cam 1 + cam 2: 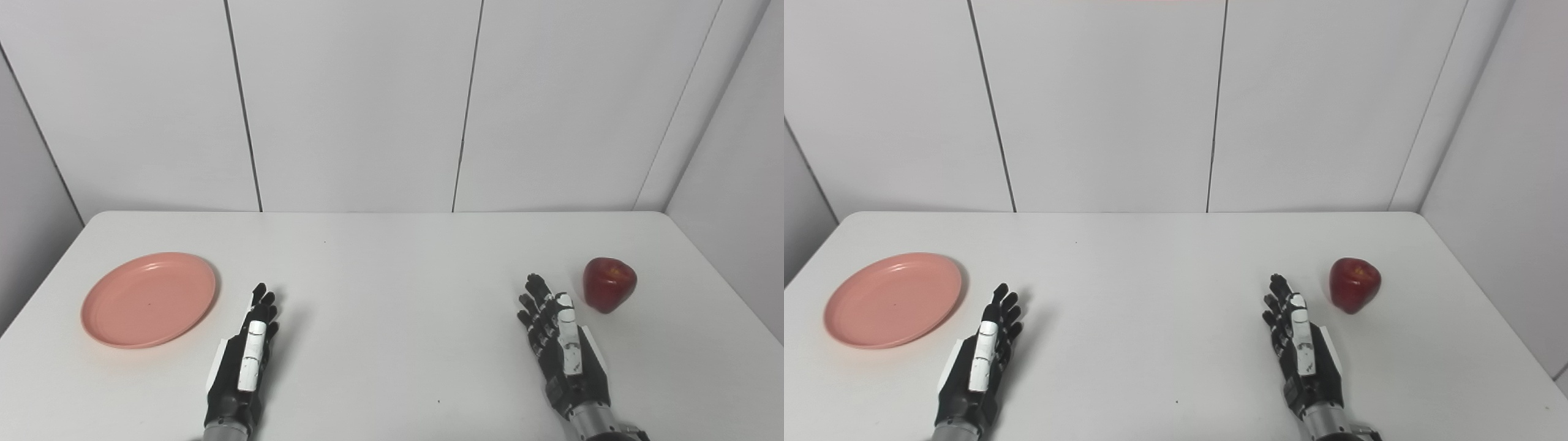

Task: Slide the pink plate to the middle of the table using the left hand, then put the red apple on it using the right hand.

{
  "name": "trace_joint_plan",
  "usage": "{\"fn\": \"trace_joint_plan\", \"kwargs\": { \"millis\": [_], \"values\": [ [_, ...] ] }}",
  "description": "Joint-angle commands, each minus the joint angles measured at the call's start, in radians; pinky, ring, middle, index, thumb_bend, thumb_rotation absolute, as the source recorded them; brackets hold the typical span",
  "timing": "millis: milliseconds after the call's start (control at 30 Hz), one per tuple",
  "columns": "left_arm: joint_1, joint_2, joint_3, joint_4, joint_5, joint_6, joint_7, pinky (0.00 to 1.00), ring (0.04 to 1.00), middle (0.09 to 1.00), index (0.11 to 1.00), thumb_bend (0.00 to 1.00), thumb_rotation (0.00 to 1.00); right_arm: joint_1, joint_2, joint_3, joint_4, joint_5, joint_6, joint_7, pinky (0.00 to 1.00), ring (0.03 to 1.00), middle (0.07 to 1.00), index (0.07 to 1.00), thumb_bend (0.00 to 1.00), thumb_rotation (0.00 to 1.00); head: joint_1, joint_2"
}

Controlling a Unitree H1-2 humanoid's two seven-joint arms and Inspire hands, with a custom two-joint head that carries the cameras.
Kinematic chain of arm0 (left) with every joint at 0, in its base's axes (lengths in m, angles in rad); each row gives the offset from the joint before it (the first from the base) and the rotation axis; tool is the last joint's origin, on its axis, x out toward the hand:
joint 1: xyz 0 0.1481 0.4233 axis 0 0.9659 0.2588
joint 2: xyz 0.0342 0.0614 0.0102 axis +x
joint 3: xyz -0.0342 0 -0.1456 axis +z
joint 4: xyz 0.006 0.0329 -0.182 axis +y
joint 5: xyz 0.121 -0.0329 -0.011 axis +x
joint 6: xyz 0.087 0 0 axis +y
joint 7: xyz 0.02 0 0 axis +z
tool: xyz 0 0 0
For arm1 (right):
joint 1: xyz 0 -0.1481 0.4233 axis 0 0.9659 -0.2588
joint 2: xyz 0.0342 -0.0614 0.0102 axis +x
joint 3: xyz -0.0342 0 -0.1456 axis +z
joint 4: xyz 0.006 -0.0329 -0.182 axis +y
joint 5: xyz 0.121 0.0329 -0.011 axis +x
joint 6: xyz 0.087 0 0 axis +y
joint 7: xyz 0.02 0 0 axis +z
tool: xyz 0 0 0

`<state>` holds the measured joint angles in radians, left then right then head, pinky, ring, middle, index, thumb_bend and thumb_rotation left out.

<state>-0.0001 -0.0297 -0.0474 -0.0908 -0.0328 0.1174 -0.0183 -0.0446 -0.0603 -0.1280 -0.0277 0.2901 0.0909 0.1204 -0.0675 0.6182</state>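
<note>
The pink plate lies near the tabletop's left edge, the red apple near its right edge. The left hand and right hand rest flat near the front edge, fingers extended, holding nothing.

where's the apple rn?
The red apple sits on the table's right side, just beyond and right of the open right robot hand, not touching it.
</note>
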Motion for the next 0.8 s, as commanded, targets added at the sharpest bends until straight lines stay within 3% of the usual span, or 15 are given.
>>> {"fn": "trace_joint_plan", "kwargs": {
  "millis": [0, 300, 767],
  "values": [
    [-0.014, -0.003, -0.002, -0.021, -0.002, -0.015, -0.006, 1.0, 1.0, 1.0, 1.0, 0.78, 1.0, -0.005, 0.008, -0.004, 0.012, 0.001, -0.03, -0.003, 1.0, 0.981, 0.981, 0.939, 0.9, 0.95, 0.001, -0.001],
    [-0.016, -0.003, -0.001, -0.024, -0.002, -0.016, -0.005, 1.0, 1.0, 1.0, 1.0, 0.77, 1.0, 0.014, 0.036, -0.019, -0.022, 0.01, -0.017, -0.031, 1.0, 1.0, 1.0, 0.959, 0.88, 0.94, -0.004, -0.003],
    [-0.016, -0.008, 0.005, -0.022, -0.016, -0.02, -0.007, 1.0, 1.0, 1.0, 1.0, 0.78, 1.0, 0.022, 0.027, -0.012, -0.019, -0.025, -0.03, -0.03, 1.0, 1.0, 1.0, 0.971, 0.86, 0.97, -0.005, -0.003]
  ]
}}
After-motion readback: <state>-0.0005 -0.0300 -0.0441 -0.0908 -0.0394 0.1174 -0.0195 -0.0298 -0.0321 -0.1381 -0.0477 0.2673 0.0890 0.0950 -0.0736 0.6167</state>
